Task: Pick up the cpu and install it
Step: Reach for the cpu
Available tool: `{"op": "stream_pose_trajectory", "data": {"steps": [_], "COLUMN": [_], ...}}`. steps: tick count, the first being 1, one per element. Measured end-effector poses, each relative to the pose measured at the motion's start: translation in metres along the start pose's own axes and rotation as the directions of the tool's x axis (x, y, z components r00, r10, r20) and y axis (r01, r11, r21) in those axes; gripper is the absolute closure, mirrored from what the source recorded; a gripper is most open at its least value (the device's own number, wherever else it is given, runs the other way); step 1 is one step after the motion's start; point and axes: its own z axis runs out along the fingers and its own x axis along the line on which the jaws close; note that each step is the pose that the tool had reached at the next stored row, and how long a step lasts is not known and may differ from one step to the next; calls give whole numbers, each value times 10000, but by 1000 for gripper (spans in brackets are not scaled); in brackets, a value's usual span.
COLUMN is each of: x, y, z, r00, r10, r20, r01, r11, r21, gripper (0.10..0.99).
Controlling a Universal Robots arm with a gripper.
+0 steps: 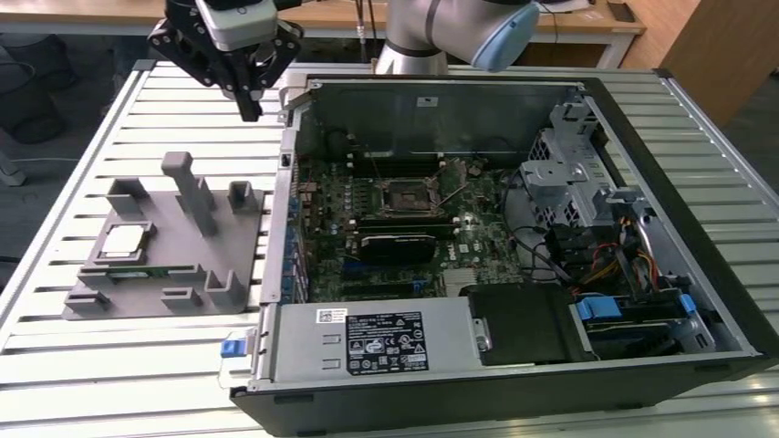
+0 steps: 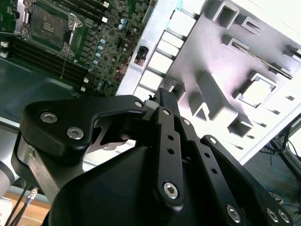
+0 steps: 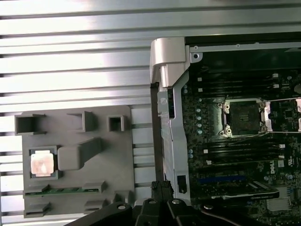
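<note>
The cpu (image 1: 124, 240) is a small silvery square lying flat in a pocket of the grey holder (image 1: 182, 274) on the table, at the exterior view's left of the open computer case. Both wrist views show the cpu (image 3: 42, 165) (image 2: 257, 92) in that pocket. My gripper (image 1: 250, 111) hangs high over the table near the case's back left corner, well apart from the cpu, shut with nothing in it. Its black fingers (image 3: 162, 187) (image 2: 164, 96) come together at their tips. The black socket (image 1: 408, 196) (image 3: 244, 117) (image 2: 49, 28) on the motherboard stands open with its lever raised.
A green memory stick (image 1: 140, 271) (image 3: 63, 190) lies in a slot of the grey holder, whose upright posts (image 1: 189, 187) rise beside the cpu. The case wall (image 1: 286, 210) stands between holder and motherboard. A drive cage (image 1: 572, 173) and cables (image 1: 608, 265) fill the case's right side.
</note>
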Motion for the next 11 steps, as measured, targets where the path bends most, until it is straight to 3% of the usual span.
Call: {"op": "stream_pose_trajectory", "data": {"steps": [11], "x": [78], "y": [-6], "z": [3], "r00": [10000], "r10": [0], "r20": [0], "r01": [0], "r11": [10000], "r21": [-1], "gripper": [980]}}
